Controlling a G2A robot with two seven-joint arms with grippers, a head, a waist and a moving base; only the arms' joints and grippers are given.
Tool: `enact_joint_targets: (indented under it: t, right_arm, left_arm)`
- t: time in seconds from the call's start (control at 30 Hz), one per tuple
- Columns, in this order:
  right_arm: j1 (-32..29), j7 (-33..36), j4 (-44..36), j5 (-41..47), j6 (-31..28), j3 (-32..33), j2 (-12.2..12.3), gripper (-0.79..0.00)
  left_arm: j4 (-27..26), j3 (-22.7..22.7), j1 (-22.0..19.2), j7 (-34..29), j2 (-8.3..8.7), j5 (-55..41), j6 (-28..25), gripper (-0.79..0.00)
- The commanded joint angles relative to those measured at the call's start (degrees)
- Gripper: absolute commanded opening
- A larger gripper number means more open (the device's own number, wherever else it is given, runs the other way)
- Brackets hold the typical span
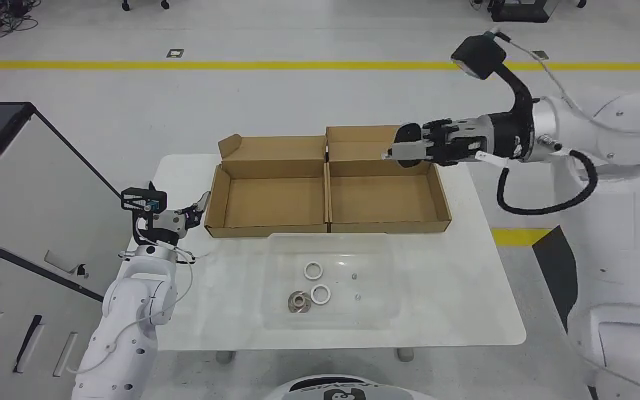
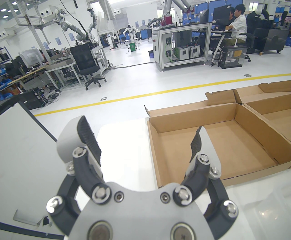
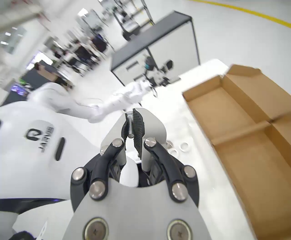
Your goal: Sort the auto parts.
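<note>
Floor: pale grey and glossy (image 1: 300,30), crossed by a yellow line (image 1: 250,65), with a small metal floor plate (image 1: 176,52) just beyond it.
Furniture: black office chair (image 2: 87,64) beside a cluttered desk (image 2: 34,72); aluminium-frame workstation (image 2: 179,45) holding electronics boxes; green bin (image 2: 132,47) far off.
Cabinet: white-sided, dark-topped (image 3: 159,45), standing on the floor.
Walls: blue partitions (image 2: 218,5) at the back.
Light: bright, even, from ceiling spots (image 2: 9,4).

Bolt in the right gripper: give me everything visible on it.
The bolt is small, silvery and metal-looking, with a threaded shank; its near end shows a plain round face, and no head can be made out. It lies lengthwise, pinched between the black ribbed pads of the right gripper, touching nothing else. From the top view, that gripper hangs above the far rim of a cardboard box, well away from its seam with the neighbouring box.
</note>
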Motion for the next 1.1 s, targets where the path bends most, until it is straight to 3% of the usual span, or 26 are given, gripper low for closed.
enact_joint_targets:
  t: [0.0, 0.3, 0.57, 0.77, 1.07]
  right_arm:
    - [3.7, 2.2, 0.9, -8.1, -1.1, -3.3, 0.2, -0.785]
    - [17.1, 2.2, 10.5, -27.5, -6.7, -21.7, 1.0, -0.785]
    - [22.4, 2.2, 19.0, -34.5, -7.3, -34.2, 0.6, -0.785]
    - [24.2, 1.8, 24.0, -38.9, -7.2, -39.3, -0.3, -0.785]
    - [22.4, -5.9, 31.9, -44.8, -4.2, -43.1, -1.9, -0.785]
  left_arm:
    - [0.0, 0.0, 0.0, 0.0, 0.0, 0.0, 0.0, 0.0]
    - [0.0, 0.0, 0.0, 0.0, 0.0, 0.0, 0.0, 0.0]
    - [0.0, 0.0, 0.0, 0.0, 0.0, 0.0, 0.0, 0.0]
    - [0.0, 0.0, 0.0, 0.0, 0.0, 0.0, 0.0, 0.0]
    - [0.0, 0.0, 0.0, 0.0, 0.0, 0.0, 0.0, 0.0]
